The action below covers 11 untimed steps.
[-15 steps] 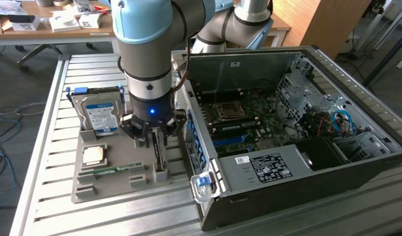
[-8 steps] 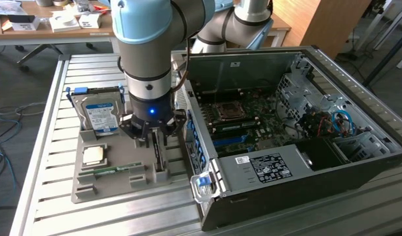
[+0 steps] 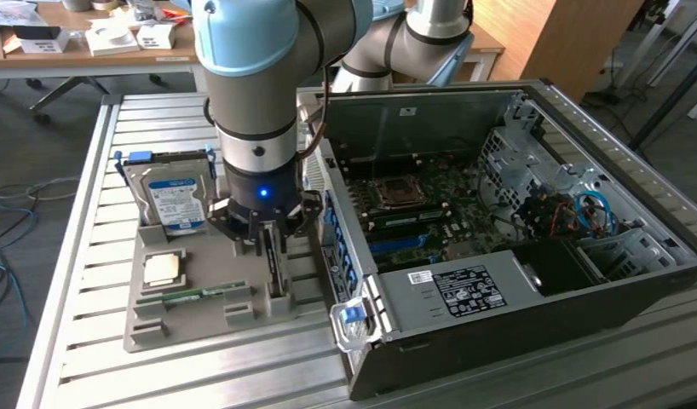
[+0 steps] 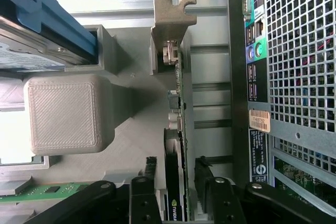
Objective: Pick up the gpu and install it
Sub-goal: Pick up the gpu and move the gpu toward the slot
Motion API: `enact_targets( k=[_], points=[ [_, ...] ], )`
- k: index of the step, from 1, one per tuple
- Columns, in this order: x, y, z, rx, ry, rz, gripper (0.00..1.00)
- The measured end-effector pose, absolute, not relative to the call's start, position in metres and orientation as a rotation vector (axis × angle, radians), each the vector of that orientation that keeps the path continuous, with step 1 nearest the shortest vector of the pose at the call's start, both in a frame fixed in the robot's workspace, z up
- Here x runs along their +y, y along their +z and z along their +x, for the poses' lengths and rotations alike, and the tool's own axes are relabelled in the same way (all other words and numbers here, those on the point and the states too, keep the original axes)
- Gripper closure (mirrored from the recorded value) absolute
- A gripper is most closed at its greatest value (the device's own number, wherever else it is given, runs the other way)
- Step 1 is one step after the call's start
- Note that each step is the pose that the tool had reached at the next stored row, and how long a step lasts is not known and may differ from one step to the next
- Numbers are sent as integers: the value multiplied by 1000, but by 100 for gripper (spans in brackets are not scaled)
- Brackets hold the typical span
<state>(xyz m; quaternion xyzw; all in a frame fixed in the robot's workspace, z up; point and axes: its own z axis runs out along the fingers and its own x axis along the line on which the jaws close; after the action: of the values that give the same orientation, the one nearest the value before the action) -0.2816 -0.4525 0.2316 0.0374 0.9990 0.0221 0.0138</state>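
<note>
Gripper point(image 3: 267, 245) open, jaws straddling gpu point(image 3: 276, 277), which stands on edge in tray point(image 3: 155, 328) slot directly beneath. Risks: off-centre closing tilts card in slot; thin edge slips from weak pinch; case point(image 3: 519, 281) wall close alongside, collision possible.

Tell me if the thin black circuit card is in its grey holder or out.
In. The thin black circuit card stands on edge in the grey plastic holder, open gripper straddling it.
</note>
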Motion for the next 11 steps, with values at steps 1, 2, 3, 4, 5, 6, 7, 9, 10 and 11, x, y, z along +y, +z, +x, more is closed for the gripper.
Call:
enact_targets(
  k=[1, 2, 3, 4, 5, 6, 7, 9, 10, 11],
  points=[
    [-452, 232, -282, 3111, 69, 117, 54],
    [-452, 232, -282, 3111, 69, 117, 61],
    [-452, 232, -282, 3111, 69, 117, 61],
    [-452, 232, -282, 3111, 69, 117, 61],
    [-452, 232, -282, 3111, 69, 117, 61],
    [-452, 232, -282, 3111, 69, 117, 61],
    [-452, 232, -282, 3111, 69, 117, 61],
    [-452, 232, -282, 3110, 69, 117, 61],
    [-453, 232, -282, 3110, 69, 117, 61],
    [-452, 232, -282, 3110, 69, 117, 61]
  ],
)
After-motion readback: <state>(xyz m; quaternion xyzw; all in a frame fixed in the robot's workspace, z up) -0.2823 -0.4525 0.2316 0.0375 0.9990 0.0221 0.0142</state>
